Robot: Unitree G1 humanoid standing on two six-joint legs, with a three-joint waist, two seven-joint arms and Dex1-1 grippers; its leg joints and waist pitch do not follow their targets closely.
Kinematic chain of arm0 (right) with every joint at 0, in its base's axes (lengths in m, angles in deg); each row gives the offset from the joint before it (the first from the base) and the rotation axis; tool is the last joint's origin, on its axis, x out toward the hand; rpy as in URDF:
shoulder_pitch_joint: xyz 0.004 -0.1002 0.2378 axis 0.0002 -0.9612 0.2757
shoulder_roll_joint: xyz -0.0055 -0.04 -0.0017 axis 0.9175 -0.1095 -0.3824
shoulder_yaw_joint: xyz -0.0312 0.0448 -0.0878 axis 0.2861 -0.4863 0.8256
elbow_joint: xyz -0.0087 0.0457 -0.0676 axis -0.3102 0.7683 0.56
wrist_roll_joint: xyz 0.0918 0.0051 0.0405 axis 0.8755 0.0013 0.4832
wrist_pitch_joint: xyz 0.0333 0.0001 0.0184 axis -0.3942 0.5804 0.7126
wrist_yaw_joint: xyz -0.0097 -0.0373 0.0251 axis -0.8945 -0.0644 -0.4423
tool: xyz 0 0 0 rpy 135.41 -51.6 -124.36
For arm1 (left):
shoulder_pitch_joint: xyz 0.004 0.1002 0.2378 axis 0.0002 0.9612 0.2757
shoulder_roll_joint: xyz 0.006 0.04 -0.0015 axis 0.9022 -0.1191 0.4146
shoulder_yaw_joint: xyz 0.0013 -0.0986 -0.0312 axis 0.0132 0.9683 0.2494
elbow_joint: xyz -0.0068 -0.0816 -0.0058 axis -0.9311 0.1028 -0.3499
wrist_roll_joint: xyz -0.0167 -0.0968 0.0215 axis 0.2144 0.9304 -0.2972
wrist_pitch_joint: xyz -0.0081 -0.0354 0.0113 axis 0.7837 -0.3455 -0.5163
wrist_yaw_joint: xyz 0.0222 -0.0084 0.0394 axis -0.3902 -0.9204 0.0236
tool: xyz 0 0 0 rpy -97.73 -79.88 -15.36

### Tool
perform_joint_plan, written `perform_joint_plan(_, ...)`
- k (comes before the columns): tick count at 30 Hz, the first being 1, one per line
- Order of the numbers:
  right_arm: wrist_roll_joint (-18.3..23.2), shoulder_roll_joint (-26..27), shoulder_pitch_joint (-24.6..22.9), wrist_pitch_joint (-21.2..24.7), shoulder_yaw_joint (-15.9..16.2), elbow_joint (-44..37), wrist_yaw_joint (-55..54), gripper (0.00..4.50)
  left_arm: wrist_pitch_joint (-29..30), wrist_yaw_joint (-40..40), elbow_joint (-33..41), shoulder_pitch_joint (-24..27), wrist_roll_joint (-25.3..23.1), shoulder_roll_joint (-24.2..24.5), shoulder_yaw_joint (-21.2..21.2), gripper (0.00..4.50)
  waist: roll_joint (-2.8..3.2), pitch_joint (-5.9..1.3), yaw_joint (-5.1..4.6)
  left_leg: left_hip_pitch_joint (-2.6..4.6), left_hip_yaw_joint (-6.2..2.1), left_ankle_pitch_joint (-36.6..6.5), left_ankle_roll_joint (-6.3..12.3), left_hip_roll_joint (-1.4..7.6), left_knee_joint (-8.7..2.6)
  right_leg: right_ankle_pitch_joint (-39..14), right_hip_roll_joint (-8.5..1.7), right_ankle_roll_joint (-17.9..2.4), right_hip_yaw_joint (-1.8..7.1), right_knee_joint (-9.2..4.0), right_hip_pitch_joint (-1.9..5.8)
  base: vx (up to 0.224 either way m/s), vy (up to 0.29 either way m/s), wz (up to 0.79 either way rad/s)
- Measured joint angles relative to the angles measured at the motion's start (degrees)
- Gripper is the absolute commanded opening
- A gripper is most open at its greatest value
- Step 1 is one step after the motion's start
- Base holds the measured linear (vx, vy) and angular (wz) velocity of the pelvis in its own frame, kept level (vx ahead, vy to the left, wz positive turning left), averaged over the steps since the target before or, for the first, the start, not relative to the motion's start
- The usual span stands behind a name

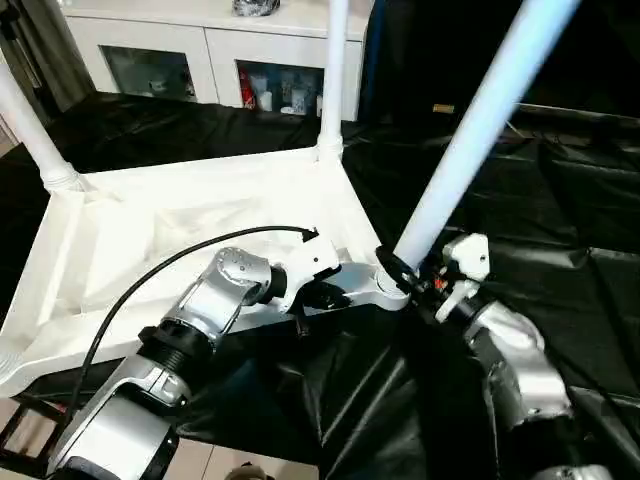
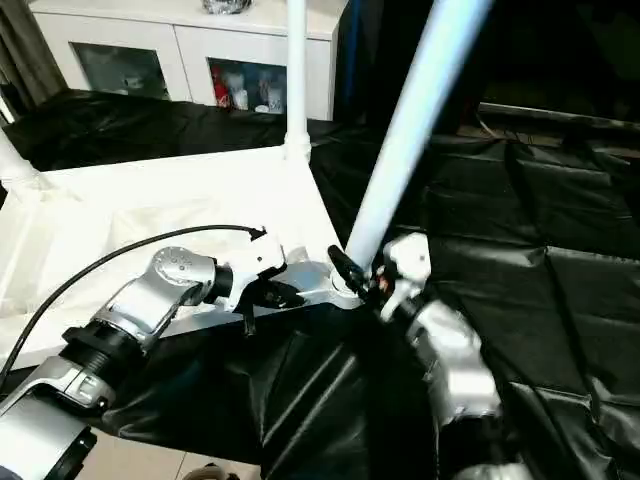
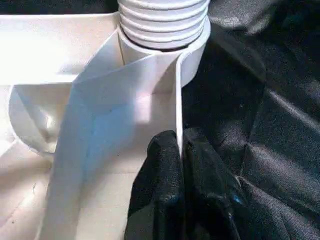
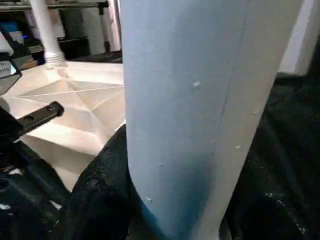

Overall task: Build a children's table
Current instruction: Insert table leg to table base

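Observation:
The children's table lies upside down: its white tabletop [image 1: 200, 220] shows its ribbed underside. Two white legs [image 1: 333, 80] [image 1: 30, 130] stand upright in the far corner sockets. A third leg [image 1: 470, 130] leans away to the right, its foot at the near right corner socket [image 1: 385, 290]. My right gripper [image 1: 400, 270] is shut around that leg [image 4: 200, 100] just above the socket. My left gripper [image 1: 318, 295] is shut on the tabletop's thin rim [image 3: 177, 100] beside the same corner. Its black fingers [image 3: 165, 165] pinch the rim wall below the leg's threaded end [image 3: 162, 20].
Black cloth [image 1: 560, 200] covers the work table around and to the right of the tabletop. A white cabinet [image 1: 200, 50] with glass doors stands behind. A black cable [image 1: 180, 255] runs along my left forearm.

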Motion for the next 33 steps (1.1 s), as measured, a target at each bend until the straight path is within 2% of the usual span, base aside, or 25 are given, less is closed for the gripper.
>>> perform_joint_plan(4, 1.30, -2.27, 2.12, 4.61, 0.52, -0.05, 2.61, 1.95, 0.16, 0.09, 0.49, 0.09, -0.08, 0.11, -0.04, 0.00, -0.01, 0.01, 0.05, -0.15, 0.00, 0.00, 0.00, 0.00, 0.01, 0.00, 0.00, 0.00, -0.01, 0.00, -0.02, 0.000, 0.000, 0.00)
perform_joint_plan(12, 0.59, -7.69, 4.68, 10.48, 1.55, -0.30, 7.46, 1.95, 0.59, 0.68, 0.97, 0.60, -0.21, 1.18, -0.05, 0.00, -0.15, -0.04, -0.14, -0.12, 0.02, 0.01, 0.00, 0.01, 0.02, 0.00, 0.00, 0.00, -0.01, 0.06, 0.01, 0.000, 0.000, 0.00)
perform_joint_plan(17, 0.61, -7.93, 5.10, 12.85, 3.45, -1.59, 9.38, 1.95, 0.85, 0.51, 1.27, 0.80, -0.44, 1.21, -0.05, 0.00, -0.29, -0.09, -0.19, -0.08, 0.03, 0.02, 0.00, 0.02, 0.09, 0.00, 0.00, 0.00, 0.00, 0.15, 0.02, 0.000, 0.000, 0.00)
perform_joint_plan(23, 1.58, -7.04, 6.01, 16.11, 3.42, -1.69, 10.35, 1.95, 0.86, 0.58, 1.84, 0.94, -0.76, 1.23, -0.09, 0.00, -0.39, -0.05, -0.11, -0.12, 0.03, 0.01, 0.00, 0.02, 0.09, 0.00, 0.00, -0.01, 0.00, 0.15, 0.01, 0.000, 0.000, 0.00)
perform_joint_plan(27, 1.52, -5.54, 6.89, 16.30, 3.39, -0.66, 9.67, 1.95, 0.87, 0.53, 1.86, 0.94, -0.83, 1.21, -0.10, 0.00, -0.40, -0.05, -0.12, -0.12, 0.03, 0.01, 0.00, 0.02, 0.13, 0.00, 0.00, -0.02, 0.00, 0.17, 0.00, 0.000, 0.000, 0.00)
perform_joint_plan(33, 0.55, -3.61, 9.33, 13.81, 2.97, 5.08, 6.83, 1.95, 0.91, 0.48, 1.86, 0.99, -1.02, 1.34, -0.02, 0.00, -0.41, -0.06, -0.25, -0.08, 0.03, 0.01, 0.00, 0.03, 0.15, 0.00, 0.00, -0.03, 0.01, 0.21, 0.00, 0.000, 0.000, 0.00)
